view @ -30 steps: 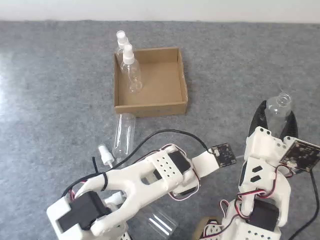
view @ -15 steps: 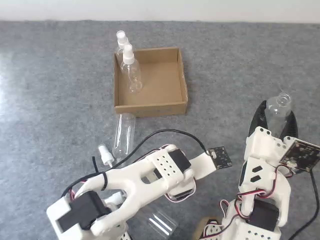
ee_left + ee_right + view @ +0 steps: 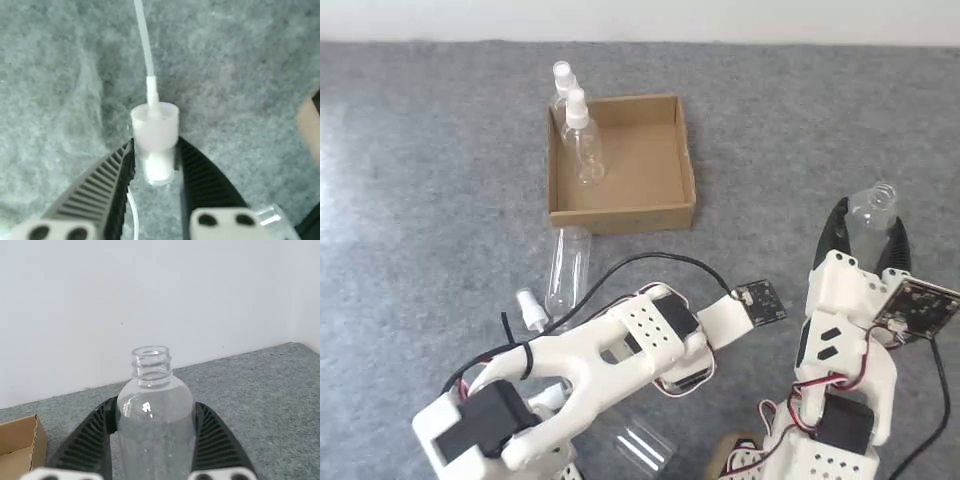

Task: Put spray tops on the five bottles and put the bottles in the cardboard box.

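My right gripper (image 3: 154, 415) is shut on a clear, open-necked bottle (image 3: 152, 400) and holds it upright; in the high view this bottle (image 3: 875, 205) stands at the right, above the table. My left gripper (image 3: 154, 152) is closing on a white spray top (image 3: 154, 127), its thin tube (image 3: 142, 40) pointing away over the grey mat. The left arm (image 3: 640, 345) stretches across the lower middle. The cardboard box (image 3: 665, 215) holds one capped bottle (image 3: 584, 148). A second capped bottle (image 3: 560, 84) stands at its far left corner.
An uncapped bottle (image 3: 568, 268) lies in front of the box, with a loose spray top (image 3: 530, 310) to its left. Another clear bottle (image 3: 640, 447) lies near the bases of the arms. A corner of the box (image 3: 20, 440) shows in the right wrist view.
The right arm has moved its bottle slightly. The left arm's wrist has shifted a little, closing on the spray top.
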Robot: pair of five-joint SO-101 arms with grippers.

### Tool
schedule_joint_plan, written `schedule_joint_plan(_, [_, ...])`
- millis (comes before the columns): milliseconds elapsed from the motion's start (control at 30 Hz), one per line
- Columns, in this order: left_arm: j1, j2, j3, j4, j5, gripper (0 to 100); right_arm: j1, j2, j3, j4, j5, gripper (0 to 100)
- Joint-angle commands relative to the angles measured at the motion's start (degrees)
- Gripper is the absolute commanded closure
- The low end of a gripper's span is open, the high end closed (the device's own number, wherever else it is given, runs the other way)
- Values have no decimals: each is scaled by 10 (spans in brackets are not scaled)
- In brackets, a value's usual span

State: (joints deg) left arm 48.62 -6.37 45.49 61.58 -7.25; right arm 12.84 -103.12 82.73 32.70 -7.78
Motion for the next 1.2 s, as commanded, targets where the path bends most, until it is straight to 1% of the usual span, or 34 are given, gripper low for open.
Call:
schedule_joint_plan(0, [-5,25,-5,-10,9,906,-3,-8,-7,-15,-2,992])
schedule_joint_plan(167, [-5,84,-53,21,11,911,-1,-8,-7,-15,-2,992])
schedule_joint_plan(267, [-5,90,-58,24,7,965,-1,-8,-7,-15,-2,992])
schedule_joint_plan(333, [-5,81,-58,26,7,991,-1,-8,-7,-15,-2,992])
schedule_joint_plan(600, [-12,-10,-32,76,6,988,-1,-8,-7,-15,-1,992])
schedule_joint_plan(667, [-36,-39,-19,76,6,988,-1,-8,-7,-15,-2,992])
schedule_joint_plan(800, [-117,-76,-13,77,1,988,-3,-8,-6,-15,-2,992])
schedule_joint_plan(900, [-164,-98,-15,96,-38,988,-5,-8,-6,-15,-2,992])
schedule_joint_plan(1067, [-215,-149,-11,100,-43,988,-5,-8,-6,-15,-2,992])
schedule_joint_plan(1167, [-233,-188,0,100,-43,988,-5,-8,-6,-15,-2,992])
